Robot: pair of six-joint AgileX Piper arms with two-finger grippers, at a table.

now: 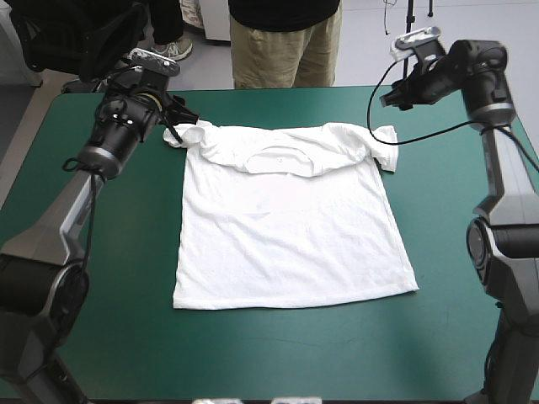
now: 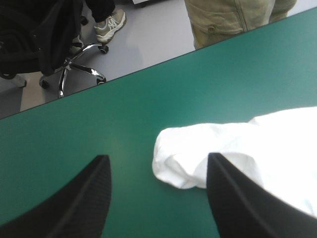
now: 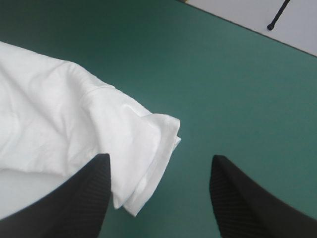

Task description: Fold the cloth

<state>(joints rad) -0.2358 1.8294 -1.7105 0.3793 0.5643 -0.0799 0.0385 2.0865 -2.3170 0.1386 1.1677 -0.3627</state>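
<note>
T-shirt [image 1: 290, 227]: white, short-sleeved, spread flat on the teal-green table [image 1: 84, 337], roughly mid-table. Collar [image 1: 282, 160] points to the far edge, hem [image 1: 295, 299] to the near edge. Body lies smooth, one layer as far as the high view shows. The band across the shoulders looks rumpled, perhaps turned over a little; cannot tell which.

Left sleeve [image 1: 181, 135]: bunched into a short wad at the T-shirt's far left corner, not laid out. Right sleeve [image 1: 383, 143]: at the far right corner, cuff end doubled on itself.

Left gripper [image 1: 173, 118]: high above the T-shirt's left sleeve. Left wrist view: black jaws stand wide apart, holding nothing. The sleeve wad [image 2: 183, 158] sits in the gap between them [image 2: 157, 156], its inner part running under or behind one jaw.

Right gripper [image 1: 396, 97]: just beyond the T-shirt's right sleeve, well raised above the table. Right wrist view: jaws apart and empty [image 3: 161, 156]. The cuff end [image 3: 143, 148] reaches into the gap, beside one jaw; bare cover ahead of the other.

Progress, as judged: spreading is done, folding proper is not begun. No lengthwise or crosswise fold shows in the body. Both arms are moving fast, high above the table near the sleeves, which suits a first step of pinching each sleeve or shoulder corner.

Left to do: grasp, bring sleeves or sides in over the body, then fold the length down to a bundle. Nearly the whole task remains.
</note>
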